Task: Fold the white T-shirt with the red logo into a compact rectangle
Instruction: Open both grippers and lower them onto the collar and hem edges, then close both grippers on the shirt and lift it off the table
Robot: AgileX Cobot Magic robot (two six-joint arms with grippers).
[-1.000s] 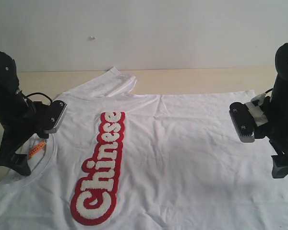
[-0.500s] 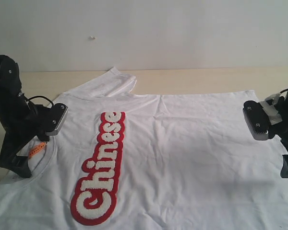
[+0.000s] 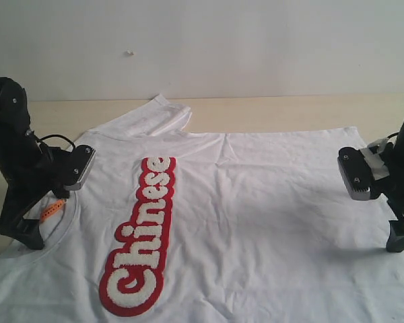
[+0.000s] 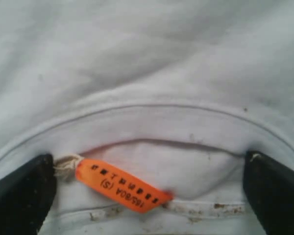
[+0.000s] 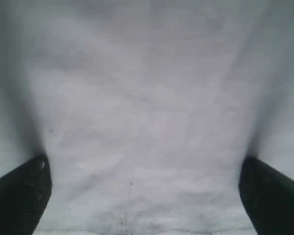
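Shirt axis: white T-shirt (image 3: 256, 215) runs lengthwise between both hands.
Left hand (image 4: 147, 196): wide open, empty, over the collar (image 4: 152, 117).
Right hand (image 5: 144, 196): wide open, empty, over the hem end.

Counted: six things of five kinds.
One white T-shirt (image 3: 269, 222), one red logo (image 3: 143, 235), one orange neck tag (image 4: 122, 186), one surface (image 3: 289, 111), and two end effectors: the left end effector (image 4: 147, 196) and the right end effector (image 5: 144, 196).
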